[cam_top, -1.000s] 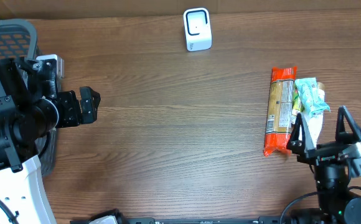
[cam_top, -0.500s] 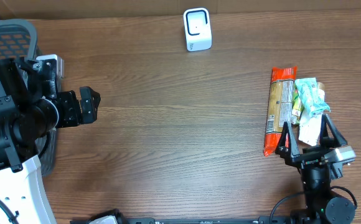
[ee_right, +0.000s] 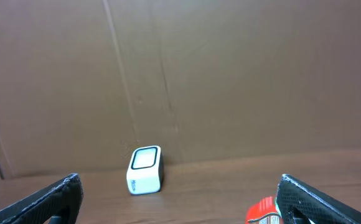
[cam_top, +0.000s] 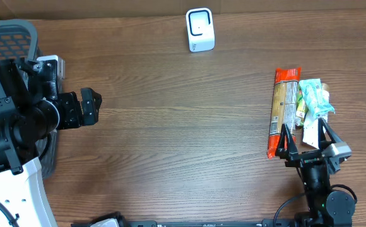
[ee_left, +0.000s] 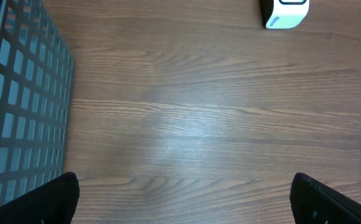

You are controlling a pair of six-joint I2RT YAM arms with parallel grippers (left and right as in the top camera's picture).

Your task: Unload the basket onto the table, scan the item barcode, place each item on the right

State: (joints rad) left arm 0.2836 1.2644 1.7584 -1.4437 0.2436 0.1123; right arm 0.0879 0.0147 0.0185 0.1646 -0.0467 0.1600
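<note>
So, both arms are empty-handed, with several packets lying at the right of the table.

The left gripper hangs beside the grey mesh basket at the table's left edge, jaws released with nothing between them. The right gripper sits at the near ends of the orange package and the green-and-white packet, which lie touching side by side; its jaws stand wide, grasping nothing. The white scanner stands at the far edge, well apart from both.
</note>
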